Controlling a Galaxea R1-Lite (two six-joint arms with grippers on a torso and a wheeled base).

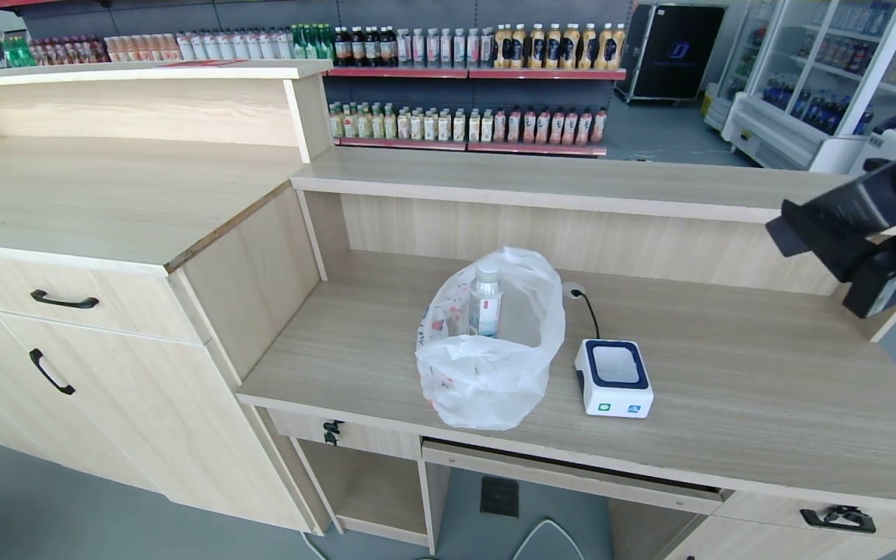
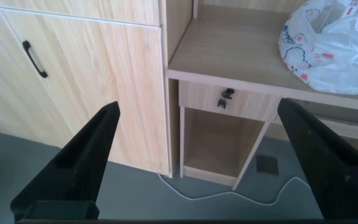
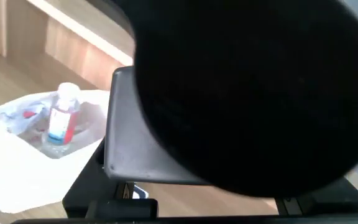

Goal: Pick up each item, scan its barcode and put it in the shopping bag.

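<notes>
Standing upright in the thin, floppy shopping bag [image 1: 487, 381] just left of the scanner [image 1: 613, 377], the bottle [image 1: 485, 299] is looking rigid, slick and fairly light, best gripped round its labelled middle, while the left gripper [image 2: 197, 104] is hanging wide open and empty and the right gripper [image 1: 821, 257] is most likely holding something.

A pale wooden counter [image 1: 728, 389] spans the scene, with a raised ledge [image 1: 572, 183] along its far edge. To the left stands a taller cabinet [image 1: 106, 194] of the same wood, with a black drawer handle [image 1: 64, 300] and, below it, a black door handle [image 1: 50, 372]. Under the counter's near left corner is a small drawer with a black lock [image 1: 330, 432], and at the near right another drawer handle [image 1: 838, 518]. A white cable [image 2: 229, 190] lies on the grey floor below. Far behind, red-edged shelves [image 1: 471, 74] carry rows of bottled drinks, with a black case [image 1: 670, 50] and glass-door coolers [image 1: 829, 70] to their right.
</notes>
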